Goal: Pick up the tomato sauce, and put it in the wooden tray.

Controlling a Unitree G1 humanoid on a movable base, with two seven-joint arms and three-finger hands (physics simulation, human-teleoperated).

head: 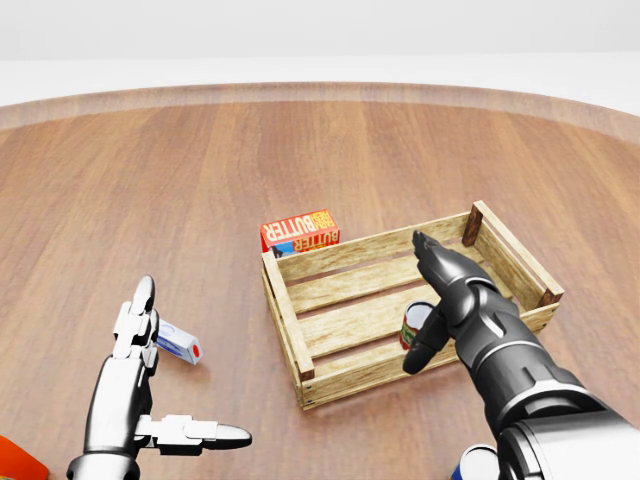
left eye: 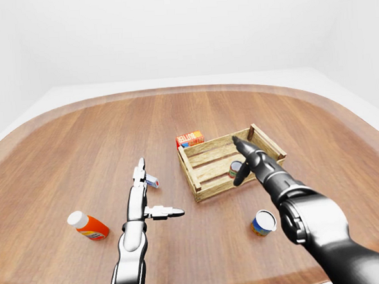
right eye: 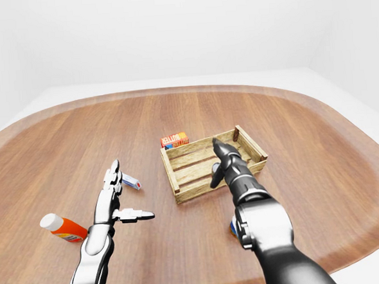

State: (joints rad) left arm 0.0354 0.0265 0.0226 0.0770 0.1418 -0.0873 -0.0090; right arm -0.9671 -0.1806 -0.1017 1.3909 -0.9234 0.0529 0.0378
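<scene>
Your silver left hand point(head: 135, 395) waits nearest, fingers spread and empty, clear of the work; farther right, your dark right hand point(head: 450, 300) has fingers apart beside the small red-labelled tomato sauce can point(head: 414, 325), now resting inside the slatted wooden tray point(head: 290, 325)

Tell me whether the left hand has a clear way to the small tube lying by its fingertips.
Probably yes. The left hand is open, and the small tube lies on bare table just beside its raised fingers, with nothing between them. The wooden tray sits off to the right.
</scene>
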